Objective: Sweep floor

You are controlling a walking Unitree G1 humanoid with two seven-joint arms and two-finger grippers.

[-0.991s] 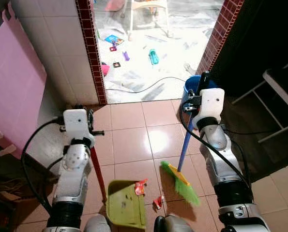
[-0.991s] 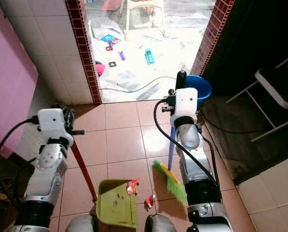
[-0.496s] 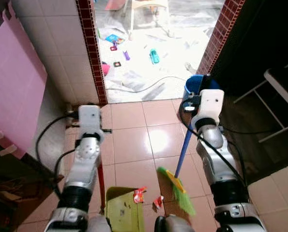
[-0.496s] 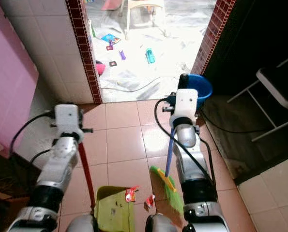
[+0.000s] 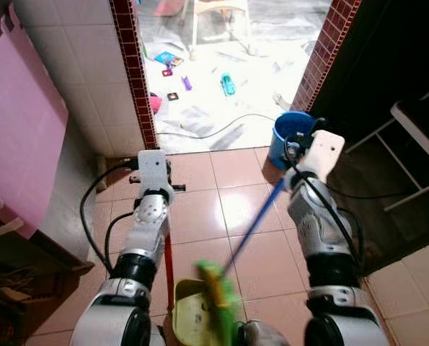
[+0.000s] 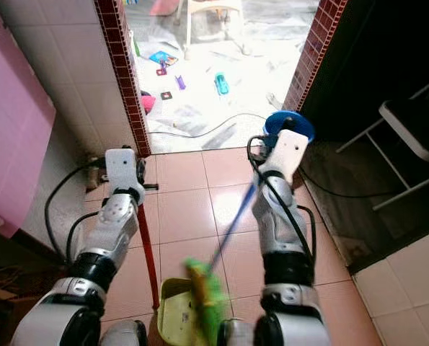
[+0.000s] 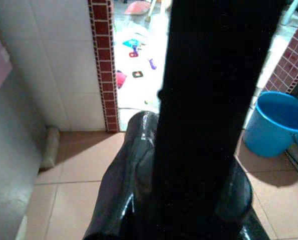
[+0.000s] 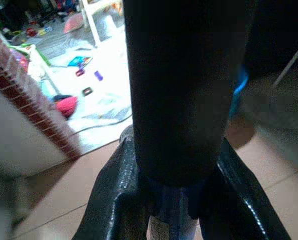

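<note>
Terracotta floor tiles [image 5: 192, 216] underfoot, running up to a brick-edged doorway [image 5: 131, 86] with a bright, littered room beyond. Right gripper [image 8: 181, 200] clamped on the blue handle [image 5: 254, 227] of a broom, handle slanting down and away from it toward the robot's left, blurred green bristles [image 5: 218, 303] at the far end sitting over the yellow-green dustpan [image 5: 192, 317]. Left gripper [image 7: 189, 200] closed around the red dustpan stick [image 5: 168, 263], stick dropping almost straight below it to the pan. Blue bucket [image 5: 290, 133] just beyond the right gripper, at the doorway's edge. Pink panel [image 5: 16, 130] well off to the left gripper's outer side.
</note>
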